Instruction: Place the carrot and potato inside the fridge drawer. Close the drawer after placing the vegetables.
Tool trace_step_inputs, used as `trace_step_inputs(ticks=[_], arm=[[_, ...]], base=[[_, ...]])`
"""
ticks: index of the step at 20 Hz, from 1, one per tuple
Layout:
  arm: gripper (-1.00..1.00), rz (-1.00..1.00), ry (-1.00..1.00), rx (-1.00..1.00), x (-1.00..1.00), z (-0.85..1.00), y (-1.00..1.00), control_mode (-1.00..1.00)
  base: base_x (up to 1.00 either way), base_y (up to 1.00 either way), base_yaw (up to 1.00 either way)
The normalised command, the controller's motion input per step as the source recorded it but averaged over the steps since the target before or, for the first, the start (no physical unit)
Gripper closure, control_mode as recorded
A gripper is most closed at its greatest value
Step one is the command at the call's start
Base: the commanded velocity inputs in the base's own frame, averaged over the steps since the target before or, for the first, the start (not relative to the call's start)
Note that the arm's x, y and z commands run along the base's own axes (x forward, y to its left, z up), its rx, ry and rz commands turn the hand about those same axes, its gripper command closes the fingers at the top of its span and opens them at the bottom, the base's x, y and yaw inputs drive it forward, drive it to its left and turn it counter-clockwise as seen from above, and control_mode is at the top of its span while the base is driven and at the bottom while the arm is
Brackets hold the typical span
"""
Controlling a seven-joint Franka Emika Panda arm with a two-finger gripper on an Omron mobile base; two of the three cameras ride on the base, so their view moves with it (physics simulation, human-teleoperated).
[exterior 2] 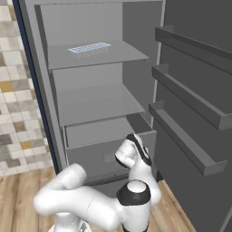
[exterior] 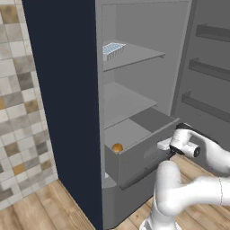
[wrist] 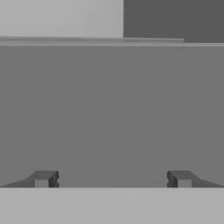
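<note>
The fridge drawer (exterior: 134,162) (exterior 2: 93,156) stands pulled out of the bottom of the open fridge. In its near left corner lies a small golden-brown lump, the potato (exterior: 117,147). The carrot is hidden or out of view. My gripper (exterior: 167,152) is right at the drawer's flat grey front, near its right end. In the hand view the gripper (wrist: 112,179) is open, its fingertips (wrist: 43,179) wide apart with nothing between them, and the drawer front (wrist: 112,109) lies close ahead. My own wrist hides the fingers in the right base view.
A blue-white tray (exterior: 112,49) (exterior 2: 89,49) sits on the upper fridge shelf. The open fridge door with its shelf rails (exterior: 209,69) (exterior 2: 190,90) stands close on the right. A tiled wall (exterior: 22,112) and wooden floor (exterior: 49,206) lie to the left.
</note>
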Motion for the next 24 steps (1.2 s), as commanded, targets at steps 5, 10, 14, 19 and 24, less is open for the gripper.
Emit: trace_step_inputs(ticks=[5,10,14,19,24], arm=[[-1.0,0.19,0.0,0.0,0.99,0.0,0.36,-1.0],[-1.0,0.19,0.0,0.01,0.97,0.0,0.26,-1.0],[-1.0,0.19,0.0,0.01,0.93,0.0,0.29,-1.0],[-1.0,0.16,-0.01,0.02,0.65,0.0,0.4,-1.0],[-1.0,0.06,-0.01,0.0,-0.13,0.01,0.26,-1.0]], base=[[0.0,0.0,0.0],[0.0,0.0,0.0],[0.0,0.0,0.0],[0.0,0.0,0.0],[0.0,0.0,0.0]])
